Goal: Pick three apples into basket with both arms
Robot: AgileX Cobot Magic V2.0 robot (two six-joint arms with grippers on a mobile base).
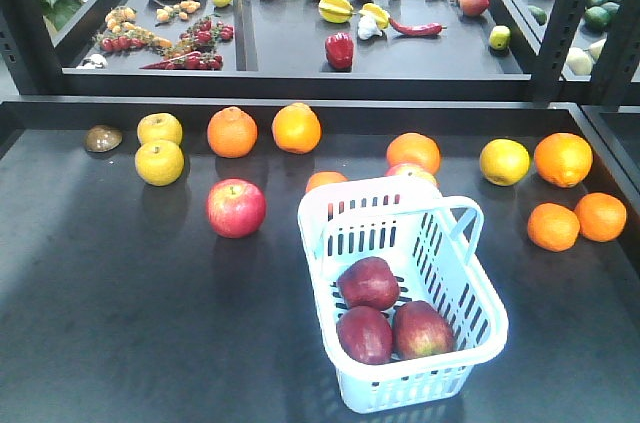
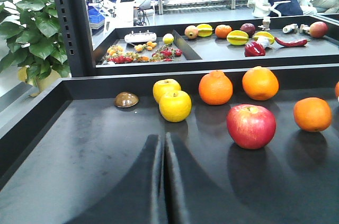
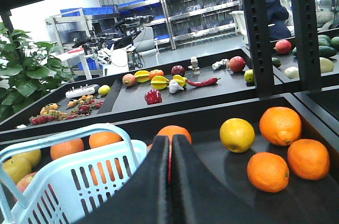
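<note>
In the basket, three apples, touching

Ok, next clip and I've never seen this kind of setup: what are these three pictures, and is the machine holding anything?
It is a two-armed robot, photographed by three cameras. The front view looks down on a black table; the arms themselves are out of that picture. The other two cameras sit on the wrists: the dark paired shapes at the bottom are the left end effector and right end effector, both closed and holding nothing. On the table stands a pale basket with three dark red apples inside. Around it lie oranges, yellow fruit and one brighter red apple. Further trays of produce sit behind.
</note>
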